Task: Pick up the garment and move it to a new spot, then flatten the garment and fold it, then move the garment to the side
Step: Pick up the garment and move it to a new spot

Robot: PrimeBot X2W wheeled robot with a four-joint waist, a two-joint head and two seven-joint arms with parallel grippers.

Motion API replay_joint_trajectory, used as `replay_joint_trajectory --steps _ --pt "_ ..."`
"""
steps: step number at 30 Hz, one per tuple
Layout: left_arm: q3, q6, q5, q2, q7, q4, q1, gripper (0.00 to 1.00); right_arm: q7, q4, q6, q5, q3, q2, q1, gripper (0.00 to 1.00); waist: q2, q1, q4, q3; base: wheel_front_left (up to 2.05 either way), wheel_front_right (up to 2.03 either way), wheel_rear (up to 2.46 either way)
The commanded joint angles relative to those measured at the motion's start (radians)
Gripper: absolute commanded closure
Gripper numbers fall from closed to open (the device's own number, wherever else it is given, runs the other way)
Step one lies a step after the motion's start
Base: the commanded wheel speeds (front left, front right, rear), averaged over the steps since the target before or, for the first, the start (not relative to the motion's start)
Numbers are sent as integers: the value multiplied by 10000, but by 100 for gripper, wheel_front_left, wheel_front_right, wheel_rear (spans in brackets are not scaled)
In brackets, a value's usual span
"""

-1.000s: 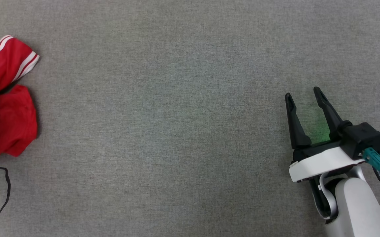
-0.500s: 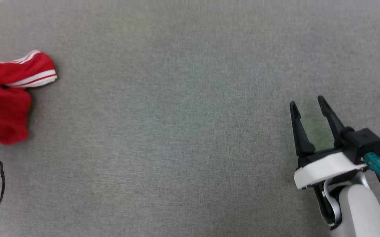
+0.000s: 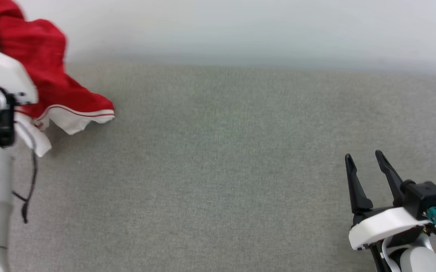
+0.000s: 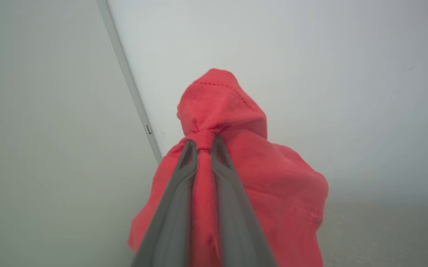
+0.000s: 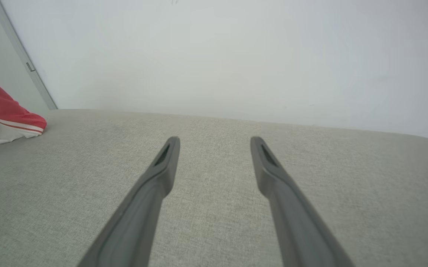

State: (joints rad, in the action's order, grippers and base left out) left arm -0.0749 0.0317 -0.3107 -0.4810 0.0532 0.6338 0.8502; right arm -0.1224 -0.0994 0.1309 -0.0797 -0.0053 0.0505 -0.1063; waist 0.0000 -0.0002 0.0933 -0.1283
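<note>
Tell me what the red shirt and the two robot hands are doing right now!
garment: bunched up, hanging from the left gripper, its white-trimmed edge down near the grey surface.
left gripper: shut on the garment, pinching a fold of it.
right gripper: open, holding nothing, over the grey surface.

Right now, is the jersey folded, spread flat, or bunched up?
Bunched up: the left gripper pinches a gather of the jersey, which hangs in crumpled folds.
</note>
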Motion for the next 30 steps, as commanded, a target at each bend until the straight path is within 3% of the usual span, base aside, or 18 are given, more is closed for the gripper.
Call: replay_joint_trajectory --steps 1,7,18,22,29,30 --pt "-123 -47 20 223 -187 -98 105 100 52 90 -3 -55 -55 -1 215 0 0 2 -129 577 0 0 0" --pt "-940 -318 57 1448 -722 -685 -291 100 348 476 -3 -102 -227 -1 744 0 0 2 -655 1149 0 0 0" --pt "-2885 -1146 -557 3868 -255 -1744 -1609 100 748 989 -3 -263 -332 -3 1154 0 0 2 -1884 1194 0 0 0" --pt "-4030 -1347 -857 4194 -241 -2142 -2478 100 758 1030 -3 -336 -291 -4 1184 0 0 2 -2217 997 0 0 0" --pt "-5839 -1342 -1232 4291 -118 -1931 -4338 100 712 1030 -3 -393 -266 -3 1022 0 0 2 -2481 639 0 0 0" --pt "-6379 -1363 -1156 4303 -209 -1625 -4781 81 697 1044 -3 -394 -356 -1 967 0 0 2 -2383 495 0 0 0"
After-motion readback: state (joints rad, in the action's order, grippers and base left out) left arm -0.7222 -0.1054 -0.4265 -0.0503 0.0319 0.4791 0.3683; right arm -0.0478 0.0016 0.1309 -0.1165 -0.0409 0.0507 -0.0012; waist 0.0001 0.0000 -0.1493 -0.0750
